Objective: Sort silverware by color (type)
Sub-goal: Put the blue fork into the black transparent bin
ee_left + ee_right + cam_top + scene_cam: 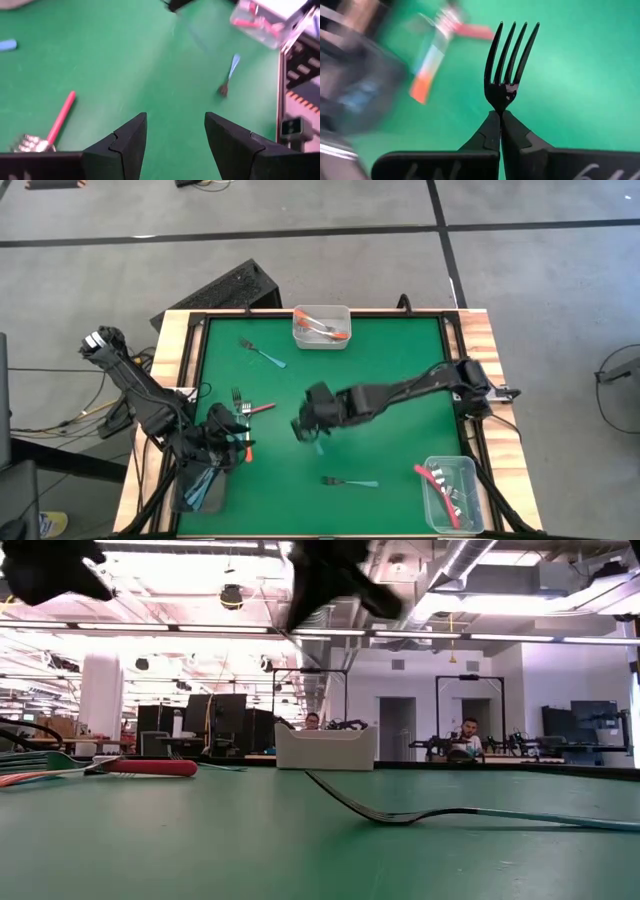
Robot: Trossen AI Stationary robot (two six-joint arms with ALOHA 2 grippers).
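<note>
Right claw (500, 116), pinched shut on the neck of a fork (511, 57) and carrying it above mid-desk (390, 360) toward the half-open left claw (175, 135) by the near-left bin (200, 492), risks the thin-gripped fork twisting loose.

A bright green counter (390, 370) with a pale wood rim and black frame. On it lie small forks with dark or silver tines: one with a light blue handle (352, 481), another light blue one (266, 355), and one with a red-pink handle (256, 409). Clear plastic bins (450, 495) hold red-pink and orange handles. Both robot arms are black.
</note>
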